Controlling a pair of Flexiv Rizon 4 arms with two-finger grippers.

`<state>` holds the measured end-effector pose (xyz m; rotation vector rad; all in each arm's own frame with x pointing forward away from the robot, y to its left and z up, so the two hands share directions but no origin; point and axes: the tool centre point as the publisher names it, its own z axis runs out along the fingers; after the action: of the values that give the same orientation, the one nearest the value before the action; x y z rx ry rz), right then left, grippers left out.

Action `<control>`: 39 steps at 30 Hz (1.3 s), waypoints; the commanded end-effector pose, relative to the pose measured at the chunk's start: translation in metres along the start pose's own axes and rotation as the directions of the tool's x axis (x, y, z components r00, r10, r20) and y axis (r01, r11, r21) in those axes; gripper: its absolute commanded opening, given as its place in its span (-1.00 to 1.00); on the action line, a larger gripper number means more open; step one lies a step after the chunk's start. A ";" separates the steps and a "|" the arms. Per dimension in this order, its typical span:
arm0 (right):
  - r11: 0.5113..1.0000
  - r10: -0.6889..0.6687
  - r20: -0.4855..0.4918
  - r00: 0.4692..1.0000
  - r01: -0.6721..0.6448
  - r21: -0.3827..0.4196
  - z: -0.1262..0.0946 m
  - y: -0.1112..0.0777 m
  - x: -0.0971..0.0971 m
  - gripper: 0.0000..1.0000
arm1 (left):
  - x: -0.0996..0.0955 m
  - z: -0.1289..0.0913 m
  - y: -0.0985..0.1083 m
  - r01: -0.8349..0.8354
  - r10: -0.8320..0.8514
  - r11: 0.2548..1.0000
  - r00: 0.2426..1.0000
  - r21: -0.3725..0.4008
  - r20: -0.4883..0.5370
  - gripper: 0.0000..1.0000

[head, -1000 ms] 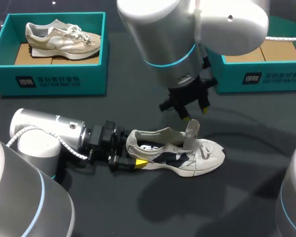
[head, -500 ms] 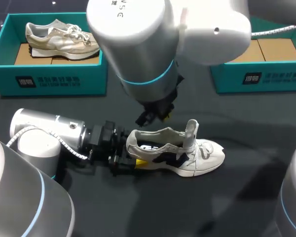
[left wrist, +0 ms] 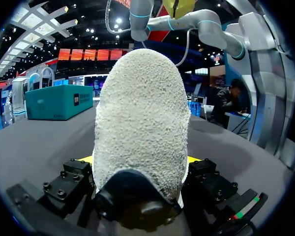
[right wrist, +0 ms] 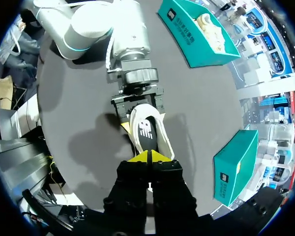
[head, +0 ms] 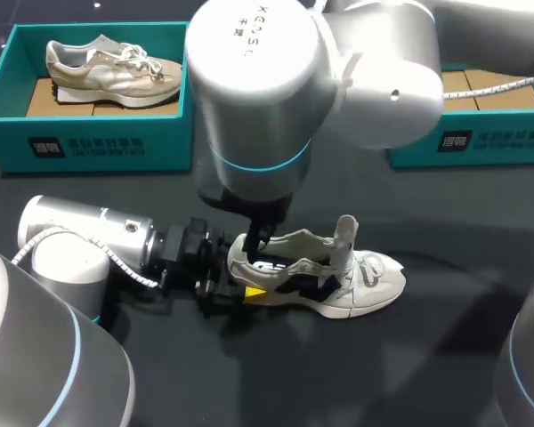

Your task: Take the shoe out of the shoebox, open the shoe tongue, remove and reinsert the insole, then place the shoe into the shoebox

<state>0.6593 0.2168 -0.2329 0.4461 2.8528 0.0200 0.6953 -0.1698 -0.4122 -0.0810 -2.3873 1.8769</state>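
Two arms meet at one shoe [head: 367,277], which lies on its sole on the table [head: 445,356], toe to my right. Well behind its heel end and off to my left stands the left box [head: 98,147], with a beige shoe [head: 111,71] inside. My left arm lies low along the table, and my left gripper [head: 240,289] is clamped on the shoe's heel, one finger on each side. From that wrist the heel fills the gap between the fingers.

Above the shoe's opening, near the heel, my right arm comes down from overhead. My right gripper [right wrist: 148,158] has its yellow tips pressed together with nothing seen between them. It hangs over the dark insole [right wrist: 148,135], and I cannot tell if it touches it. The tongue [head: 345,233] stands upright toward the toe. Well behind the toe end is the right box [head: 481,142].
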 end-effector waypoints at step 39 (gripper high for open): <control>0.987 -0.153 -0.093 0.984 0.146 -0.072 0.120 -0.006 -0.006 -1.00 | -0.001 0.000 0.001 0.000 0.000 1.000 1.000 0.000 0.001 -1.00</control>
<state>0.6929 0.2123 -0.3381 0.2266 2.9637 0.0714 0.6953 -0.1698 -0.4122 -0.0809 -2.3873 1.8770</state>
